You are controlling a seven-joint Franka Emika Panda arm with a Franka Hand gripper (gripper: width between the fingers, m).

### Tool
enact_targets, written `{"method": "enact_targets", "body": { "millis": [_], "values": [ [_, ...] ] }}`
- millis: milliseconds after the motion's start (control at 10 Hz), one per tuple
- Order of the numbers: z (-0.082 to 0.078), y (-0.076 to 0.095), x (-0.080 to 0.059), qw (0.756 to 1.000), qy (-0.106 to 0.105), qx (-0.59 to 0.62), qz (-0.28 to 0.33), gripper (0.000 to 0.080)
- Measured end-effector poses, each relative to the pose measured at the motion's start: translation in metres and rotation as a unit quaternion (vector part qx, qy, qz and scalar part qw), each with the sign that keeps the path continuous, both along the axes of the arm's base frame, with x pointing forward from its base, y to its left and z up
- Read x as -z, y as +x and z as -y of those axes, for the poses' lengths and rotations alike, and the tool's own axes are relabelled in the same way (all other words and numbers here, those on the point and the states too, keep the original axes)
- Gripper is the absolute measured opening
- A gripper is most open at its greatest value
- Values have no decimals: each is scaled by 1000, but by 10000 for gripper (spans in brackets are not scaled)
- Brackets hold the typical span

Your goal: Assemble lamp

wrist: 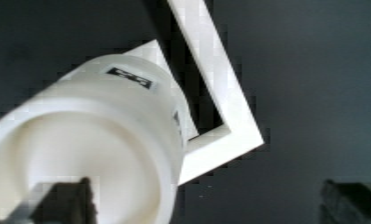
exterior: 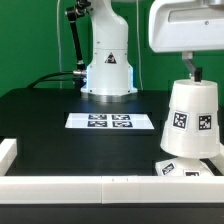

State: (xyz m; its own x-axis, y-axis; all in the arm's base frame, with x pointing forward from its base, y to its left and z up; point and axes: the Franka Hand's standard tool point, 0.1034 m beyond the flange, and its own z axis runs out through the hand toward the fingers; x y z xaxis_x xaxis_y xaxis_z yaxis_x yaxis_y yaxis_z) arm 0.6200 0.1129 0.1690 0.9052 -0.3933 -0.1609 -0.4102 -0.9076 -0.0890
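The tapered white shade (exterior: 192, 120) stands upright at the exterior view's right, tags on its side, on the low tagged base (exterior: 186, 168). The bulb does not show. My gripper (exterior: 190, 72) hangs just above the shade's top. In the wrist view the shade (wrist: 84, 130) fills the area by one dark finger (wrist: 57, 200). The other finger (wrist: 360, 200) stands far off over bare table. The gripper (wrist: 208, 205) is open and holds nothing.
The marker board (exterior: 111, 122) lies mid-table before the robot's white body (exterior: 108, 60). A white rail (exterior: 70, 185) runs along the front edge and up the left side (exterior: 8, 150). Its corner (wrist: 217, 90) lies beside the shade in the wrist view.
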Motion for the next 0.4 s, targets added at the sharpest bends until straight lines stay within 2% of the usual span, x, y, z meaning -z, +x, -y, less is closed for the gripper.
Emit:
{"method": "enact_targets", "body": {
  "millis": [100, 200, 300, 400],
  "values": [
    [0, -1, -10, 1000, -6, -13, -16, 686],
    [-1, 0, -18, 999, -15, -26, -27, 696],
    [-3, 1, -20, 999, -25, -38, -31, 696],
    [-6, 0, -20, 998, -25, -39, -31, 696]
  ]
}}
